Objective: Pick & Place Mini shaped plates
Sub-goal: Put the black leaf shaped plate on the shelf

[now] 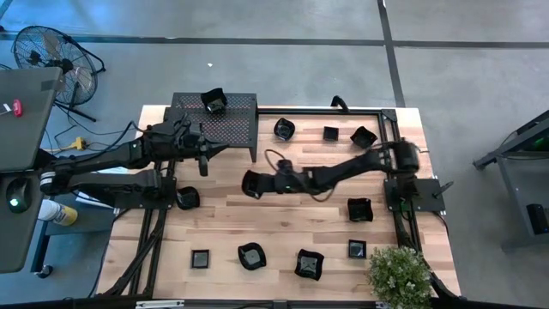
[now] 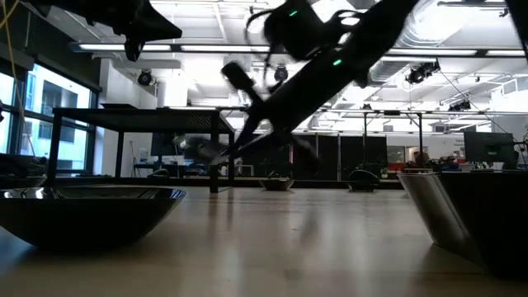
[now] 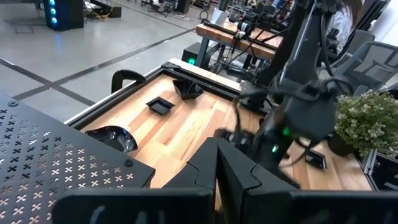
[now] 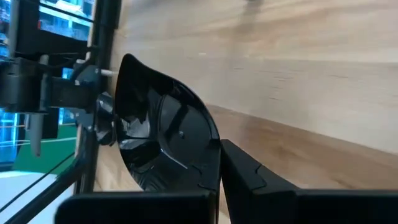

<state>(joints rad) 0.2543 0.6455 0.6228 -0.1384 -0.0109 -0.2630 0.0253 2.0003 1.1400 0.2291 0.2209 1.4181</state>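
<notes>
over the middle of the table your right gripper [image 1: 257,184] is pinching one mini plate [image 1: 251,184] clear of the wood, one plate [image 1: 214,100] sits on the perforated rack [image 1: 232,129], about ten wait, and the left gripper [image 1: 203,165] hangs pressed together, empty.

Wooden table [image 1: 283,223]: black plates [image 1: 251,256], rack [image 1: 225,127].

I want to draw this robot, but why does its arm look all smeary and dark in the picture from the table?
In the low view, bright ceiling lights behind turn the right arm into a blurred dark shape; the near plates look soft too. In the high view, the right gripper and its plate show evenly lit.
</notes>
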